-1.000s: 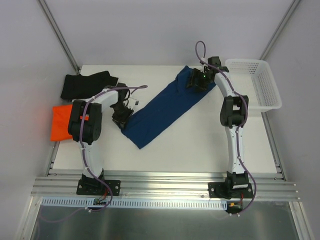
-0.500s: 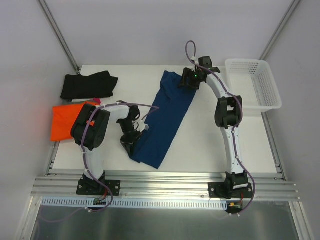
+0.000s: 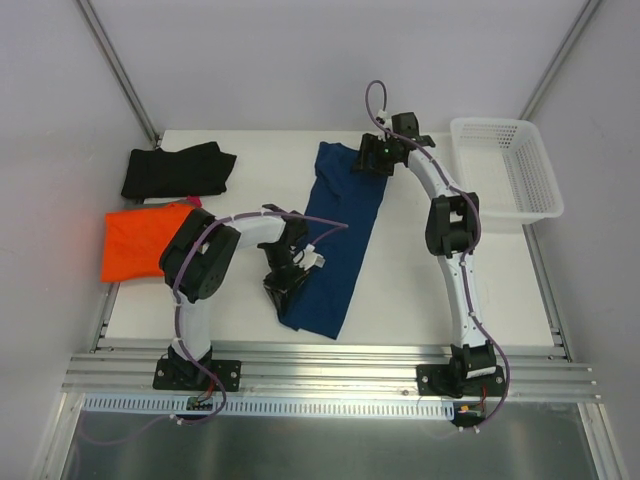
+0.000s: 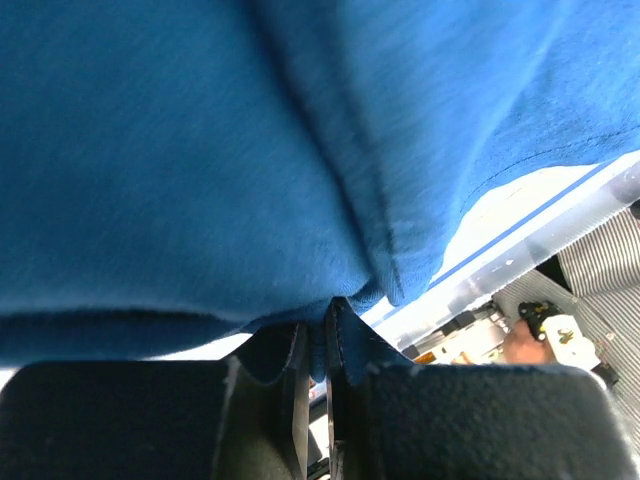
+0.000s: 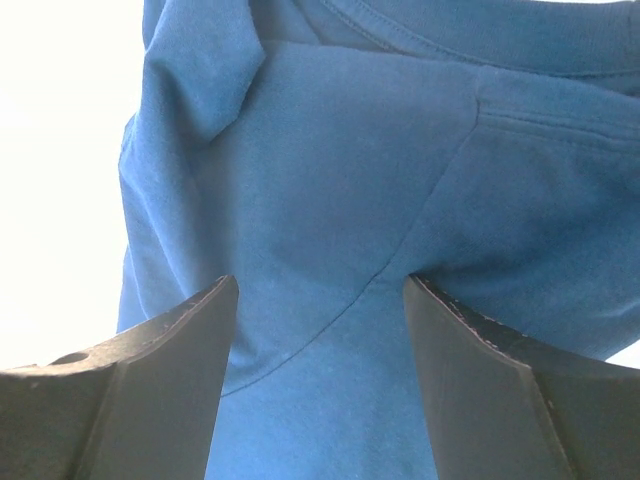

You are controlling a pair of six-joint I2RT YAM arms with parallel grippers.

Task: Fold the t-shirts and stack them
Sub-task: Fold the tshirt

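The navy blue t-shirt lies folded lengthwise as a long strip, running from the table's back centre toward the near edge. My left gripper is shut on the shirt's near left edge; the left wrist view shows blue cloth pinched between the closed fingers. My right gripper is open at the shirt's far end, its fingers spread above the collar and shoulder seam. The orange t-shirt lies folded at the left edge. The black t-shirt lies folded behind it.
A white lattice basket stands at the back right corner. Bare white table shows to the right of the blue shirt. The aluminium rail runs along the near edge.
The blue shirt has swung from a diagonal to nearly straight front to back. My left gripper dragged its near end right and toward me. My right gripper moved left at the far end.
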